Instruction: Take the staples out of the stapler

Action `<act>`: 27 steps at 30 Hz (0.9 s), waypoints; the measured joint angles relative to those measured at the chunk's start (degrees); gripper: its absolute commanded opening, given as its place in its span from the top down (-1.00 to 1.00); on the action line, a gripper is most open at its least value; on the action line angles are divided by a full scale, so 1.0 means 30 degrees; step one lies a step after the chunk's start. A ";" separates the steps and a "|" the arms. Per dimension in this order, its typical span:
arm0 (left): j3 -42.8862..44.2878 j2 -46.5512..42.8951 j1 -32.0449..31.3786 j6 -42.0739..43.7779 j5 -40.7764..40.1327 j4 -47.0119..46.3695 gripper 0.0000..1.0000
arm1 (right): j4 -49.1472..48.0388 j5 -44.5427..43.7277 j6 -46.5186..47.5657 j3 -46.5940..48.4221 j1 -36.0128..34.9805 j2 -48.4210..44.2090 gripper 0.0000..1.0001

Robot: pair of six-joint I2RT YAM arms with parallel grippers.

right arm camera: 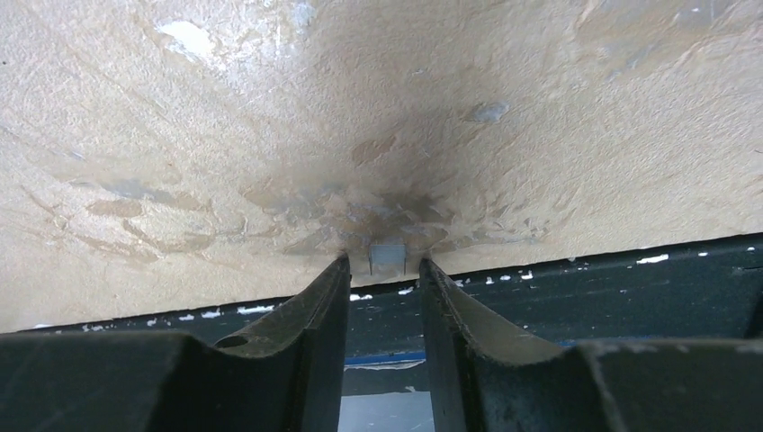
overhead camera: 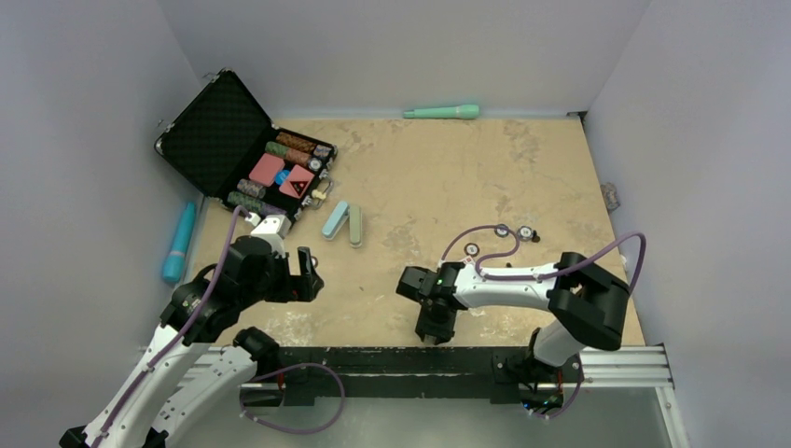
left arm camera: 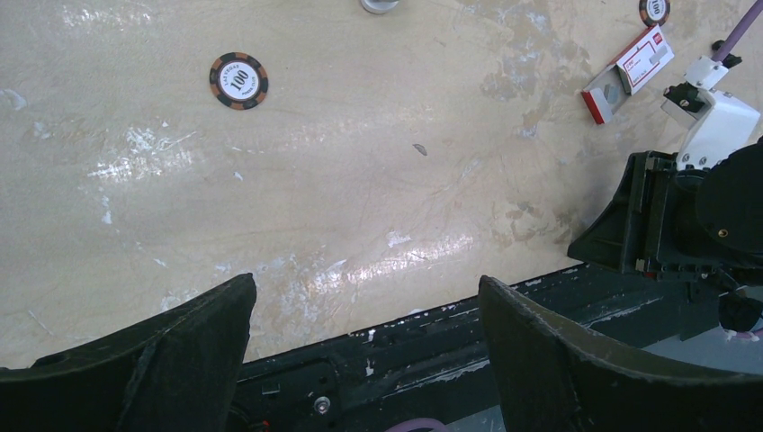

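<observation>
Staples: small grey metal staple strip [right arm camera: 387, 258], lower centre of the right-wrist frame, straight ahead of the jaws.
Right gripper [right arm camera: 384, 264]: narrow, bracketing it (no contact visible); the nearer arm.
Left gripper [left arm camera: 364, 288]: wide, empty.

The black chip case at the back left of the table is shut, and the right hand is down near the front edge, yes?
Not shut: the top view shows the case open, lid raised, chips showing. The right hand is down near the front edge.
</observation>
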State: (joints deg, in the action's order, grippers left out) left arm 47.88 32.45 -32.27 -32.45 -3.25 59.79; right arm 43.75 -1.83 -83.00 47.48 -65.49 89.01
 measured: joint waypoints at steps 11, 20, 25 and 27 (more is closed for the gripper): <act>0.0000 0.0007 0.0000 0.0000 0.0000 0.0036 -0.93 | 0.0627 -0.0714 0.0809 0.0852 0.0277 0.0714 0.37; 0.0000 0.0000 0.0000 0.0000 -0.0007 0.0131 -0.93 | 0.0590 -0.0707 0.1333 0.0852 0.0590 0.0714 0.48; 0.0000 0.0000 0.0000 -0.0007 -0.0015 0.0255 -0.93 | 0.0539 -0.0707 0.1545 0.0852 0.0605 0.0714 0.50; 0.0000 -0.0015 0.0000 -0.0007 -0.0022 0.0255 -0.93 | 0.0532 -0.0707 0.1596 0.0852 0.0605 0.0714 0.50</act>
State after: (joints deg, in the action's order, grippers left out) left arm 47.88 32.40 -32.27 -32.47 -3.31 60.55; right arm 45.34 -3.95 -78.22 50.04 -63.68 91.15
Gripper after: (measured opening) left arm 0.966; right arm 0.254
